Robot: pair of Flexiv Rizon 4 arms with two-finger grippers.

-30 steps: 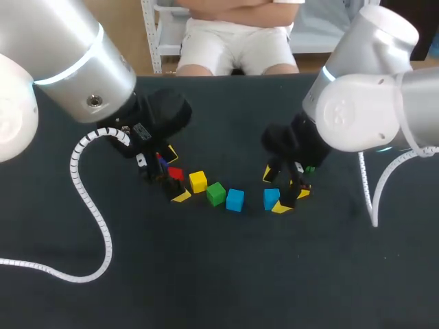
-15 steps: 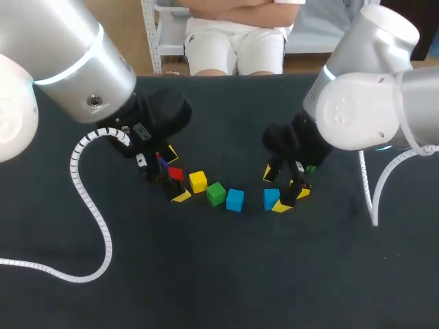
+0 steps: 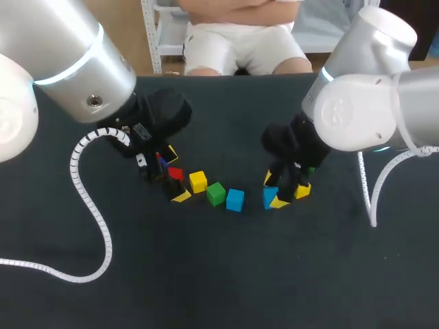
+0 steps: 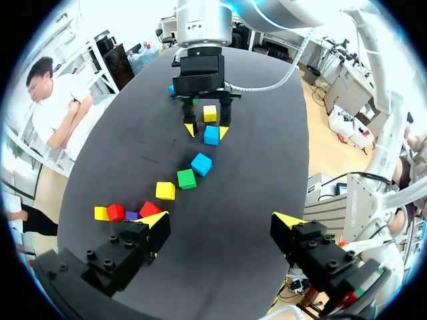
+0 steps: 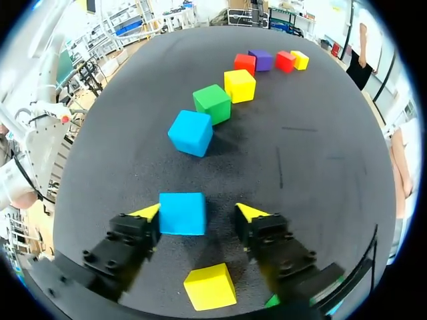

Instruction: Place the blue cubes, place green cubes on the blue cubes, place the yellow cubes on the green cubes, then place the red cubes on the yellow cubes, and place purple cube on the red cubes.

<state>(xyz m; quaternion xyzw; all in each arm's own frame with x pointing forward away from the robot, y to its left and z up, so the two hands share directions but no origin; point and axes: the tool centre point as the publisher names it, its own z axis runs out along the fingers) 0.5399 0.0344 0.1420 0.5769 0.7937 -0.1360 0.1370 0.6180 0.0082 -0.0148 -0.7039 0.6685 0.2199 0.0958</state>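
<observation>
Since counting is the point here: on the dark matte table (image 3: 219, 274) I get two blue cubes, three yellow, two red, one purple and one green for sure. They're all small, plain, sharp-edged blocks. A green sliver (image 5: 272, 301) tucked behind the right arm's fingers is too hidden to call.

From overhead, a loose line runs from 10 o'clock towards 4 o'clock: red cube (image 3: 175, 173), yellow cube (image 3: 198, 181), green cube (image 3: 216, 193), then the first blue cube (image 3: 235, 199). The second blue cube (image 3: 270, 197) sits at its 3 o'clock, flat on the table between the fingers of the right gripper (image 5: 198, 212). One yellow tip is right against it and the other shows a gap, so that pincer is closing, not yet grasping. Another yellow cube (image 5: 210, 287) lies at that blue one's 3 o'clock.

The left gripper (image 4: 221, 220) is spread wide and holding nothing, with the red cube just beside one finger. The purple cube (image 4: 131, 215), second red cube (image 4: 115, 212) and third yellow cube (image 4: 101, 213) carry the line on past it.
</observation>
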